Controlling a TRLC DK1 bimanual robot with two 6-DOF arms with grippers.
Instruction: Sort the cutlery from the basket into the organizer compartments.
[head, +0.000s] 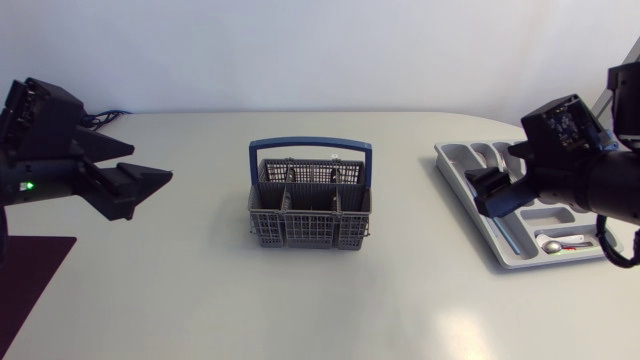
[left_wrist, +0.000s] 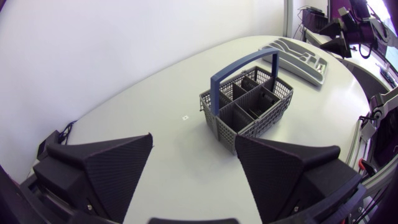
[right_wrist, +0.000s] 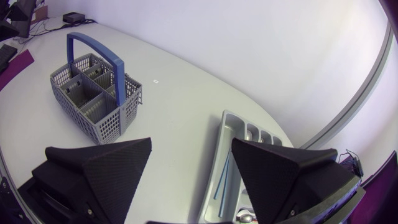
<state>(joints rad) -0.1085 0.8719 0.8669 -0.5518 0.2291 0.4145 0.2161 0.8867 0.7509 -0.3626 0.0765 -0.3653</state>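
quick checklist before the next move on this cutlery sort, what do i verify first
1. The left gripper is open and empty: ok.
2. The right gripper is open and empty: ok.
3. The basket stands upright, with its handle raised: ok.
4. There is cutlery left in the basket: no, no piece shows in its compartments.
5. The organizer lies flat, with the right gripper above it: ok.
6. The spoon lies inside a compartment: ok.

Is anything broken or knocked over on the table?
No, nothing looks odd. The basket stands upright, the organizer lies flat, and the left hand and right hand are open and empty.
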